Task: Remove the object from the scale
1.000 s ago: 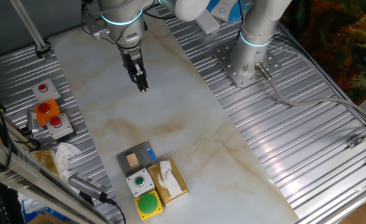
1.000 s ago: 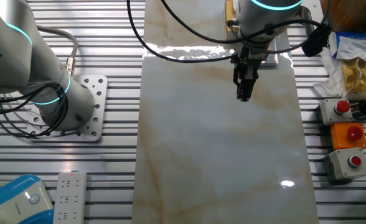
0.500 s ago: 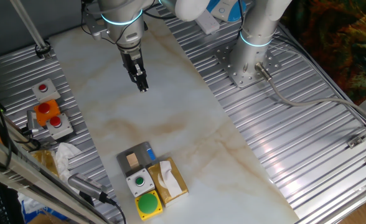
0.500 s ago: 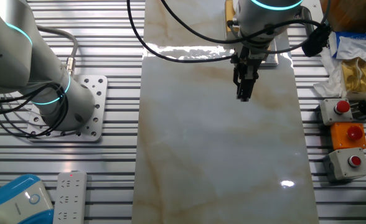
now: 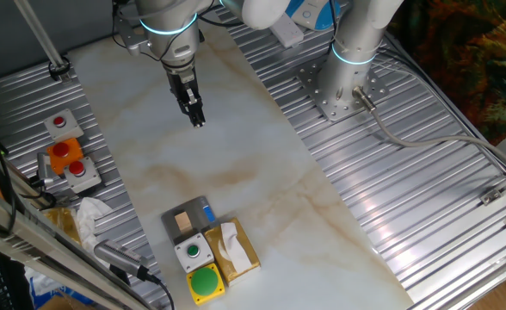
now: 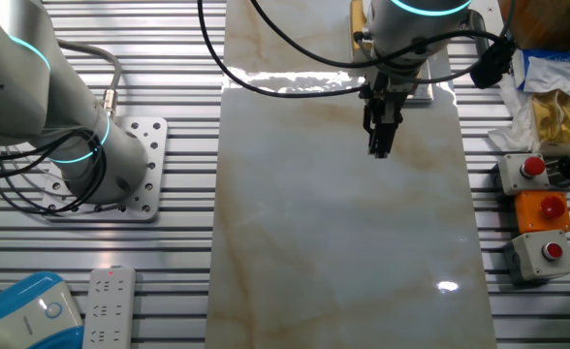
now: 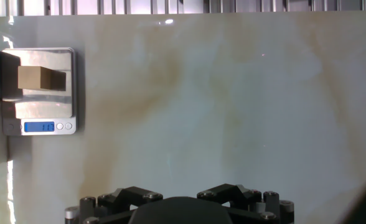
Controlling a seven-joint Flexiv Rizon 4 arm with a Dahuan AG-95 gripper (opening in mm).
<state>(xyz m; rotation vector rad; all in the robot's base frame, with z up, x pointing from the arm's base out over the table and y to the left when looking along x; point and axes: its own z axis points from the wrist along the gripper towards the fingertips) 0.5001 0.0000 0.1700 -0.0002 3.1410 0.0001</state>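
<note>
The object, a tiny tan cube [image 5: 182, 223], sits on the scale [image 5: 194, 208], a flat dark-grey platform with a blue patch, near the marble slab's front edge. In the hand view the cube [image 7: 40, 78] rests on the scale [image 7: 46, 102] at far left, above its lit blue display. My gripper [image 5: 198, 120] hangs over the far part of the slab, well away from the scale, fingers wide open and empty. It also shows in the other fixed view [image 6: 379, 148]. Only the gripper's body shows in the hand view, not its fingertips.
A grey box with a green button [image 5: 190, 251], a yellow box with a big green button [image 5: 205, 282] and a yellow-brown tissue box [image 5: 236, 250] crowd the scale's near side. Red-button boxes [image 5: 68, 155] sit on the left rail. A second arm's base [image 5: 343, 86] stands at right.
</note>
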